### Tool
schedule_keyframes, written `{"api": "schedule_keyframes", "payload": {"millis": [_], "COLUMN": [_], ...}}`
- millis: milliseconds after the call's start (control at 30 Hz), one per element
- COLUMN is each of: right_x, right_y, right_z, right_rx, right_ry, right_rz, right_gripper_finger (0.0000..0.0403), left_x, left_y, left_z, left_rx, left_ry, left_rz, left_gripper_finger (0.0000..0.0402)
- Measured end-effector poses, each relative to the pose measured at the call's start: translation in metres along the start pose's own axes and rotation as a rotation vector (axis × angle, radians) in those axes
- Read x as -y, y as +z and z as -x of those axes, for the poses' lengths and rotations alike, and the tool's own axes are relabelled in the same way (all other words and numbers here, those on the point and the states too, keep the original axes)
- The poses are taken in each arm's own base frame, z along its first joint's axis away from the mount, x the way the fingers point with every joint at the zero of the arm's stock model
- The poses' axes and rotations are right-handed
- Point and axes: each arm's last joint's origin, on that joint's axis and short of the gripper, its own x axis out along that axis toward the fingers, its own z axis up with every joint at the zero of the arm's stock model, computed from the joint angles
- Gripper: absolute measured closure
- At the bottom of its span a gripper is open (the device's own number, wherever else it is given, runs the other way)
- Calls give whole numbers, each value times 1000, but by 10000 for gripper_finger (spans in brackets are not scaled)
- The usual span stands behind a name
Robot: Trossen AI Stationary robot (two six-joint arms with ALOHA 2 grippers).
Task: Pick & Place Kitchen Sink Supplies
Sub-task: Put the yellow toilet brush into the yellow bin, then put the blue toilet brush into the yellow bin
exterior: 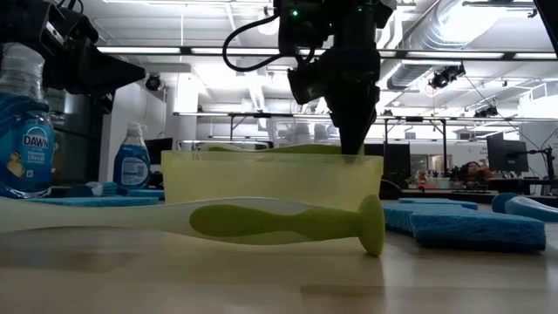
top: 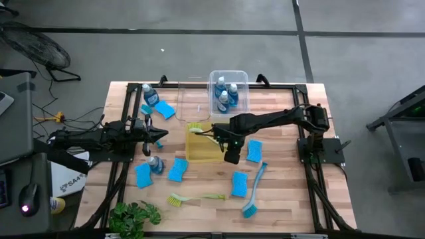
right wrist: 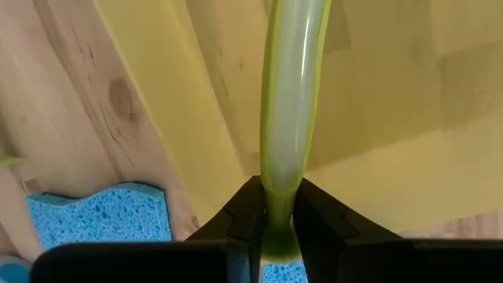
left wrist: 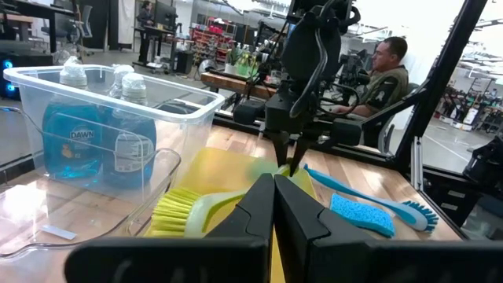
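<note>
- High view: the left hand [top: 159, 136] waits at the worktop's [top: 285, 199] left side with its fingers pressed together, holding nothing, well clear of the right arm's work.
- The right hand [top: 214, 138] pinches the yellow-green brush [top: 199, 130] by its handle end, so the bristle head hangs out ahead of it over the yellow bin [top: 202, 151] for lowering in.

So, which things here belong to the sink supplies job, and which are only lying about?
Job: yellow-green brush held by right gripper, bottles, blue sponges, blue brush, yellow bin.
Lying about: clear bins, plant.
</note>
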Motion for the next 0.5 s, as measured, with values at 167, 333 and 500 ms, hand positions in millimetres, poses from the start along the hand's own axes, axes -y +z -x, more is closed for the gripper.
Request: {"api": "schedule_keyframes", "payload": {"millis": [167,333,500], "right_x": [0,-1,-1], "right_y": [0,0,-1], "right_z": [0,0,6], "right_rx": [3,1,20], "right_ry": [2,10,9], "right_rz": [3,-25,-62], "right_gripper_finger": [334,286,235], "left_x": [0,0,0], "left_y": [0,0,0], "left_z": [0,0,0], "left_rx": [0,0,0], "left_ry": [0,0,0], "left_rz": [0,0,0], "left_gripper_finger": [400,400,400]}}
